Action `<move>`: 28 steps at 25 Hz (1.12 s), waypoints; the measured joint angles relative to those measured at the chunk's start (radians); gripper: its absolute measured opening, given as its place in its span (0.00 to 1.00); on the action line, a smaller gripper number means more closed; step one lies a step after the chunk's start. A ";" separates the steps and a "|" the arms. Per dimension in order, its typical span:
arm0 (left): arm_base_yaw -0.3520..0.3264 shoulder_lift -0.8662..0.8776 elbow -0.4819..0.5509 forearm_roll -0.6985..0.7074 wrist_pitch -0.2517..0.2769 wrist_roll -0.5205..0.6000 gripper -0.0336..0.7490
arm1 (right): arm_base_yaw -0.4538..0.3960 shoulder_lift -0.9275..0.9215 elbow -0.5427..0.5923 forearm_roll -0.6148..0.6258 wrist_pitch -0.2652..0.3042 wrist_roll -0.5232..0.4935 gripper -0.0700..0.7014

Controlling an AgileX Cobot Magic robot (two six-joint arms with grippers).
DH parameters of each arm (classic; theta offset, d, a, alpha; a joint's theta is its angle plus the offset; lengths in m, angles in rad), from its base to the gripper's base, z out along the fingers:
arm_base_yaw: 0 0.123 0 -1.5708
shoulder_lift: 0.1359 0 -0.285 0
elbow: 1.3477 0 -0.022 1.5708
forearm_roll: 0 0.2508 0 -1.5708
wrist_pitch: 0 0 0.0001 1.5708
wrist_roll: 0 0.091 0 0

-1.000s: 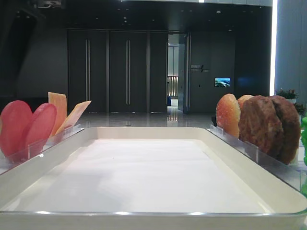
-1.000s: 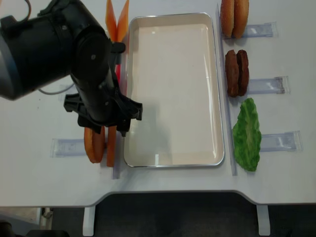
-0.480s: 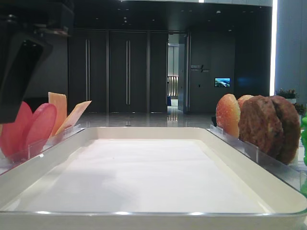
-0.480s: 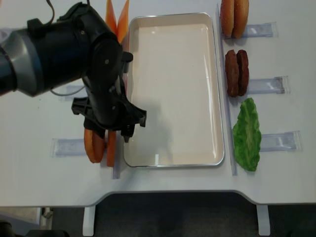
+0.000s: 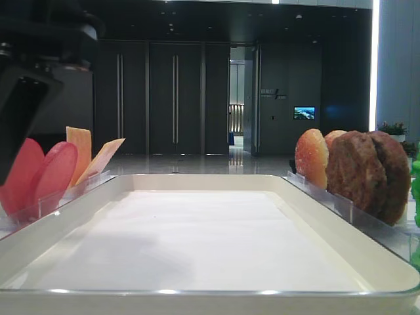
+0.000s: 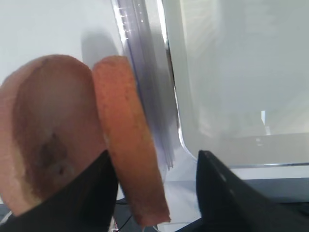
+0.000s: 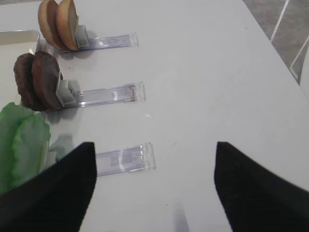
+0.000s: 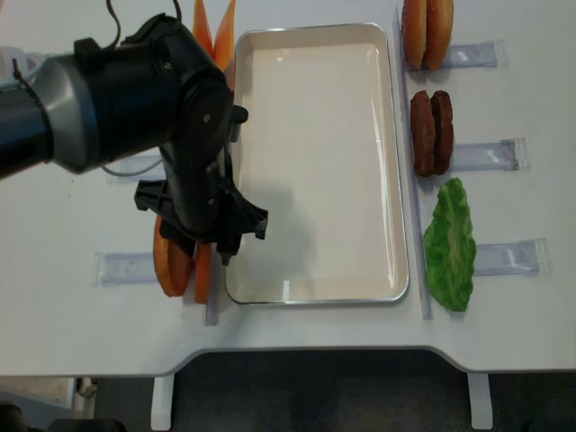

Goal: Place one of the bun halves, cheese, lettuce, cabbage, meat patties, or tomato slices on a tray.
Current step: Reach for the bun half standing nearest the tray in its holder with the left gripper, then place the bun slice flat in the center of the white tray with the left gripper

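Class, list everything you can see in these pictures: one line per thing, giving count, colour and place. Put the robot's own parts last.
tray: one, white, centre of table, nothing in it
bun halves: two, orange-brown, on edge left of tray, near corner
cheese: two slices, orange-yellow, left of tray, far end
tomato slices: two, pinkish-red, left rack
speckled buns: two, right of tray, far end
meat patties: two, dark brown, right of tray
lettuce: green, right of tray, near end
racks: clear plastic, both sides
table: white
left gripper: black, straddling the nearer bun half
right gripper: black, open above table

Tomato slices (image 5: 39, 174) partly behind the dark, edge-cropped left arm (image 5: 29, 85).
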 joint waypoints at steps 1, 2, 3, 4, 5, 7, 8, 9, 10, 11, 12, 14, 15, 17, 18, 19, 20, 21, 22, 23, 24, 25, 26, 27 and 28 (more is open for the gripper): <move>0.000 0.000 0.000 0.002 0.010 0.000 0.52 | 0.000 0.000 0.000 0.000 0.000 0.000 0.73; 0.000 0.000 0.000 0.003 0.017 0.001 0.50 | 0.000 0.000 0.000 0.000 0.000 0.000 0.73; 0.000 0.000 0.000 0.008 0.026 0.001 0.47 | 0.000 0.000 0.000 0.000 0.000 0.000 0.73; 0.000 0.000 0.000 0.012 0.037 0.001 0.45 | 0.000 0.000 0.000 0.000 0.000 0.000 0.73; 0.000 0.000 0.000 0.014 0.045 0.001 0.42 | 0.000 0.000 0.000 0.000 0.000 0.000 0.73; 0.000 0.000 0.000 0.022 0.060 0.002 0.36 | 0.000 0.000 0.000 0.000 0.000 0.000 0.73; 0.000 0.000 0.000 0.027 0.065 0.002 0.33 | 0.000 0.000 0.000 0.000 0.000 0.000 0.73; 0.000 0.000 0.000 0.032 0.066 0.002 0.29 | 0.000 0.000 0.000 0.000 0.000 0.000 0.73; 0.000 0.000 0.000 0.038 0.068 0.002 0.26 | 0.000 0.000 0.000 0.000 0.000 0.000 0.73; 0.000 0.000 0.000 0.041 0.069 0.002 0.24 | 0.000 0.000 0.000 0.000 0.000 0.000 0.73; 0.000 0.000 0.000 0.042 0.070 0.002 0.22 | 0.000 0.000 0.000 0.000 0.000 0.000 0.73; 0.000 0.000 0.000 0.043 0.073 0.002 0.22 | 0.000 0.000 0.000 0.000 0.000 0.000 0.73; 0.000 0.000 0.000 0.043 0.073 0.002 0.22 | 0.000 0.000 0.000 0.000 0.000 0.000 0.73; 0.000 0.000 0.000 0.043 0.073 0.002 0.22 | 0.000 0.000 0.000 0.000 0.000 0.000 0.73; 0.000 0.000 0.000 0.043 0.073 0.002 0.22 | 0.000 0.000 0.000 0.000 0.000 0.000 0.73; 0.000 0.000 0.000 0.043 0.073 0.004 0.22 | 0.000 0.000 0.000 0.000 0.000 0.000 0.73; 0.000 0.000 0.000 0.043 0.073 0.005 0.22 | 0.000 0.000 0.000 0.000 0.000 0.000 0.73; 0.000 0.000 0.000 0.042 0.073 0.007 0.22 | 0.000 0.000 0.000 0.000 0.000 0.000 0.73; 0.000 -0.002 0.000 0.038 0.073 0.007 0.22 | 0.000 0.000 0.000 0.000 0.000 0.000 0.73; 0.000 -0.005 0.000 0.035 0.073 0.007 0.22 | 0.000 0.000 0.000 0.000 0.000 0.000 0.73; 0.000 -0.011 0.000 0.027 0.073 0.007 0.22 | 0.000 0.000 0.000 0.000 0.000 0.000 0.73; 0.000 -0.019 0.000 0.017 0.075 0.008 0.22 | 0.000 0.000 0.000 0.000 0.000 0.000 0.73; 0.000 -0.030 0.000 0.008 0.077 0.010 0.22 | 0.000 0.000 0.000 0.000 0.000 0.000 0.73; 0.000 -0.042 0.000 -0.002 0.079 0.010 0.22 | 0.000 0.000 0.000 0.000 0.000 0.000 0.73; 0.000 -0.058 0.000 -0.011 0.080 0.010 0.22 | 0.000 0.000 0.000 0.000 0.000 0.000 0.73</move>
